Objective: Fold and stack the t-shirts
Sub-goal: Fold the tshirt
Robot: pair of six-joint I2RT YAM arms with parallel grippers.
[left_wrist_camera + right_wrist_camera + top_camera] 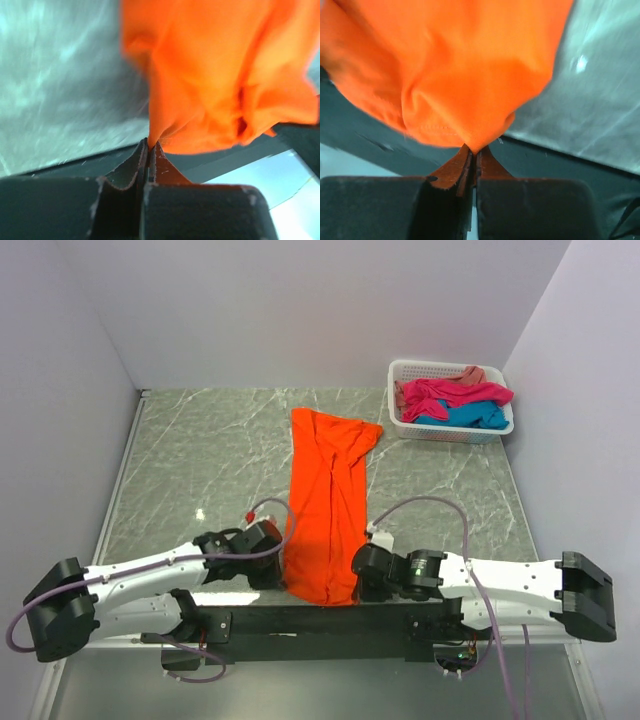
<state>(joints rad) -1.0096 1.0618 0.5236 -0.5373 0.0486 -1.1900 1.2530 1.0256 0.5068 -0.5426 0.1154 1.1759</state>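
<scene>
The orange t-shirt (327,500) lies as a long narrow strip from near the table's back edge to its near edge. My left gripper (283,565) is shut on the strip's near left corner; the wrist view shows the orange cloth (220,75) pinched between the fingertips (140,155). My right gripper (357,572) is shut on the near right corner, the orange cloth (450,65) bunched at its fingertips (485,159). The magenta t-shirt (460,393), turquoise t-shirt (470,417) and salmon t-shirt (472,374) lie heaped in the basket.
A white slotted basket (400,422) stands at the back right of the grey marble table (200,460). A black bar (320,622) runs along the near edge between the arm bases. White walls close in the sides and back.
</scene>
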